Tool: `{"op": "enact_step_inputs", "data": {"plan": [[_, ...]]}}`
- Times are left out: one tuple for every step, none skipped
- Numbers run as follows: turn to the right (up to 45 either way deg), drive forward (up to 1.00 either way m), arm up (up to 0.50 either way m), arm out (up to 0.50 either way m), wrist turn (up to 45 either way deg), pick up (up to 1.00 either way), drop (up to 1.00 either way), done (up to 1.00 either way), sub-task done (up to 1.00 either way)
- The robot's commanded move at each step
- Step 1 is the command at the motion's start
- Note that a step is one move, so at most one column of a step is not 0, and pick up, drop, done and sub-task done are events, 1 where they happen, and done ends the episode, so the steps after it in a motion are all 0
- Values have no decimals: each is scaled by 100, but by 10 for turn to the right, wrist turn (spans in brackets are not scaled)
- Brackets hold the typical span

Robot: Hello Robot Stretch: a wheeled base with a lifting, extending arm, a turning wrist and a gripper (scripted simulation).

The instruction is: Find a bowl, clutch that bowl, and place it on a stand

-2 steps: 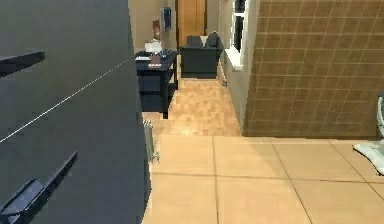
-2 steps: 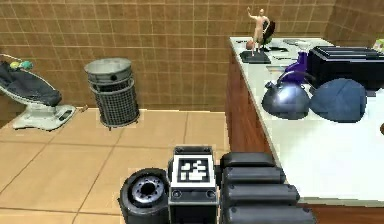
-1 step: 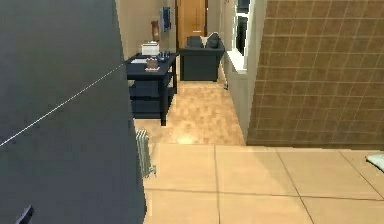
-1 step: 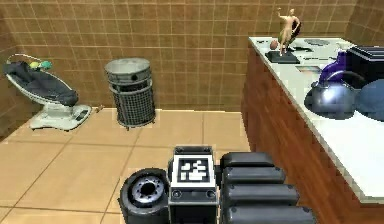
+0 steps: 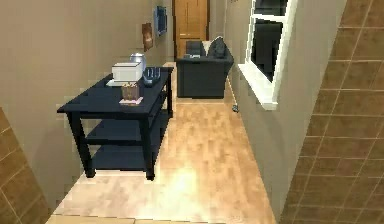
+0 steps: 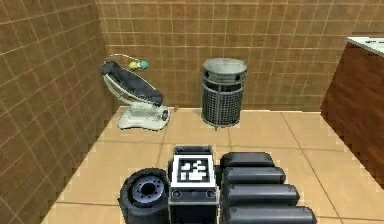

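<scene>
Tucked close, likely for driving, the gripper (image 6: 143,194) may or may not hold something, I cannot tell, while a dark bowl-like thing (image 5: 152,74) sits on the table (image 5: 93,99), near its far edge, too far to reach from here.

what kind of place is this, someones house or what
Most likely a home: a wood-floored hallway with a dark blue table, a dark armchair by a wooden door, and, in the arm side view, a baby bouncer and a mesh bin against tiled walls.

Black segmented arm (image 6: 262,186), 1 white black-marked square (image 6: 193,168).
</scene>
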Motion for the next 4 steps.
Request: {"op": "enact_step_inputs", "data": {"plan": [[120,0,0,0,0,0,0,0,0],[0,25,0,0,0,0,0,0,0],[-120,0,0,0,0,0,0,0,0],[0,100,0,0,0,0,0,0,0]]}}
